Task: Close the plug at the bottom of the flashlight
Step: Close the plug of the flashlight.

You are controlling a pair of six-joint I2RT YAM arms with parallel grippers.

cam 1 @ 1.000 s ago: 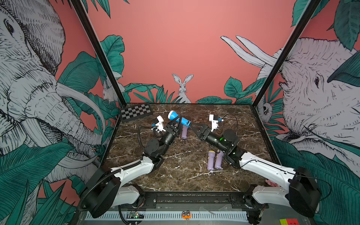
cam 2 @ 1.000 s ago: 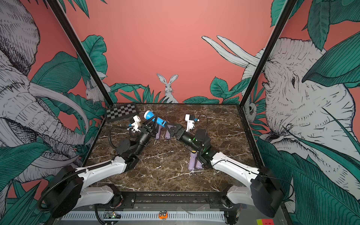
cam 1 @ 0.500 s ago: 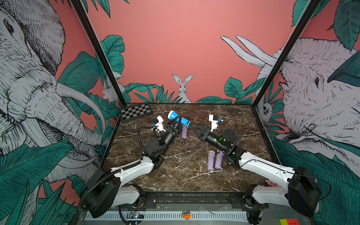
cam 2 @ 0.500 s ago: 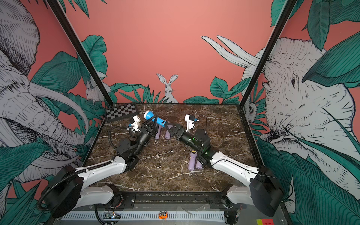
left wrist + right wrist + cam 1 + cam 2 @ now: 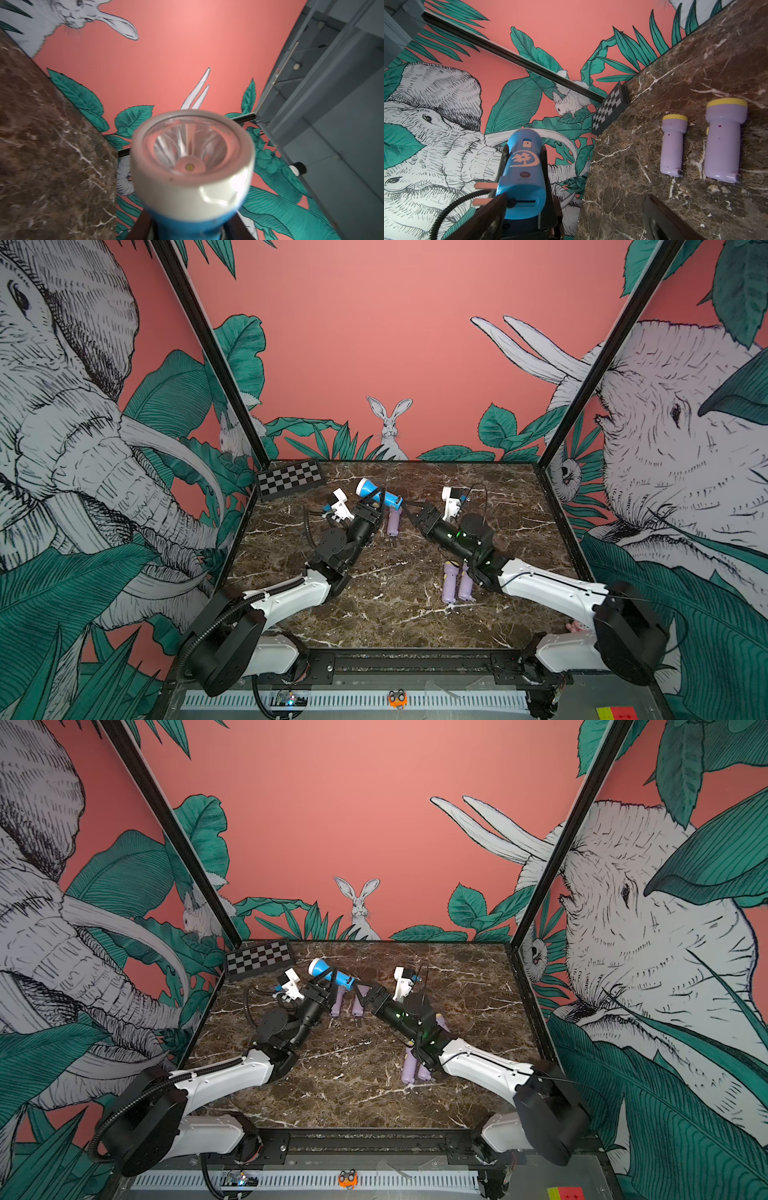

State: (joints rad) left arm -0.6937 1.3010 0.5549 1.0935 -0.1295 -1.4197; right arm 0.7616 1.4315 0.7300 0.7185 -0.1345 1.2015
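A blue flashlight with a white head hangs tilted above the back of the marble table, and my left gripper is shut on its body. It shows the same way in both top views. The left wrist view is filled by the flashlight's lens end. In the right wrist view the flashlight's blue bottom end faces me. The plug's two prongs stick out sideways from it. My right gripper is open, one finger right by the prongs; whether it touches them I cannot tell.
Two purple flashlights with yellow heads lie on the table beyond the blue one. Another pair lies beside my right forearm. A checkerboard leans at the back left corner. Walls close in three sides.
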